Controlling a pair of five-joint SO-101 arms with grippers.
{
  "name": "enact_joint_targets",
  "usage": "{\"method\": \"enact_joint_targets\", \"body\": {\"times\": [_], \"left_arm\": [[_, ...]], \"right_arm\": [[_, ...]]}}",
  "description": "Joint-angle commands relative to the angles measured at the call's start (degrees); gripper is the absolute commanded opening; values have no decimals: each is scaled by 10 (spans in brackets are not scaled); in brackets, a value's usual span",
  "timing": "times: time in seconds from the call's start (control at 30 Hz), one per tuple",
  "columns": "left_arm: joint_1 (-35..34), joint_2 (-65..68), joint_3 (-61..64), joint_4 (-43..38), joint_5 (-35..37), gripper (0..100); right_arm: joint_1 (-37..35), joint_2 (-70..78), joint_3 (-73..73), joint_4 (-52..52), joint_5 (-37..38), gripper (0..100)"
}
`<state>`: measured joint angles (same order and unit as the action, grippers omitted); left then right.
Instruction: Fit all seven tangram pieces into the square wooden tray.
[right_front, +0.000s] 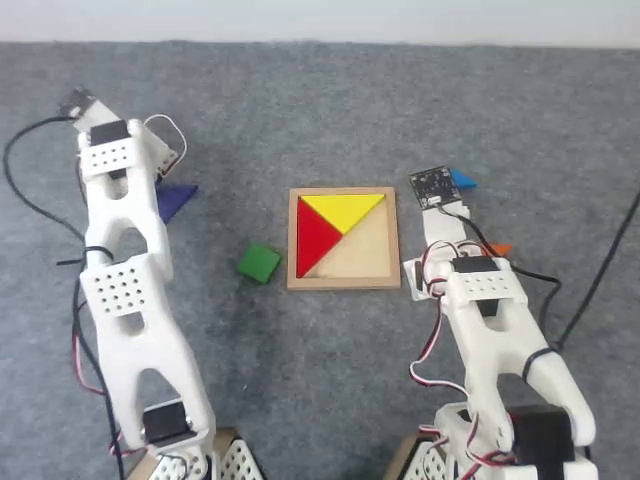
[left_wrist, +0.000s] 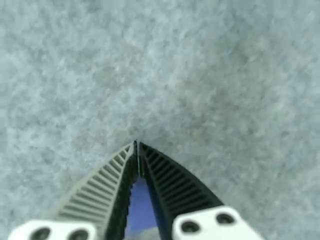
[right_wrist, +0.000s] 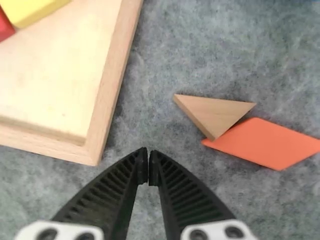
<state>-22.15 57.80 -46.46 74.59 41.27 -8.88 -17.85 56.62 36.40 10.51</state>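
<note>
The left hand (left_wrist: 136, 146) is clenched, empty, near the blue piece (left_wrist: 141, 210); it should carry it level to the tray (right_front: 343, 283). The right hand (right_wrist: 148, 153) is clenched, empty.

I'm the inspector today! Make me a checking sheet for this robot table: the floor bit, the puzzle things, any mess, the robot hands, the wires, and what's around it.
Surface: grey fuzzy mat, flat.
Job's things: wooden tray holds yellow triangle and red triangle; outside it: green square, dark blue piece, light blue piece, wood triangle touching orange parallelogram.
Clutter: nothing seen.
Hands: left hand shut, empty, near the dark blue piece; right hand shut, empty, near the tray's corner.
Cables: black cable beside the left arm, second cable at the right edge.
Surroundings: pale strip beyond the mat.
</note>
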Motion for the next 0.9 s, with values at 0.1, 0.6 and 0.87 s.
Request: {"method": "enact_joint_targets", "body": {"times": [0.1,0.6,0.87], "left_arm": [[41,45,-138,122,-23,13],[96,111,-257,262,-178,12],[145,6,-79,259,-211,12]], "right_arm": [[1,-31,1,-13,-3,19],[17,-31,2,-13,-3,19],[19,-30,2,-21,-3,19]]}}
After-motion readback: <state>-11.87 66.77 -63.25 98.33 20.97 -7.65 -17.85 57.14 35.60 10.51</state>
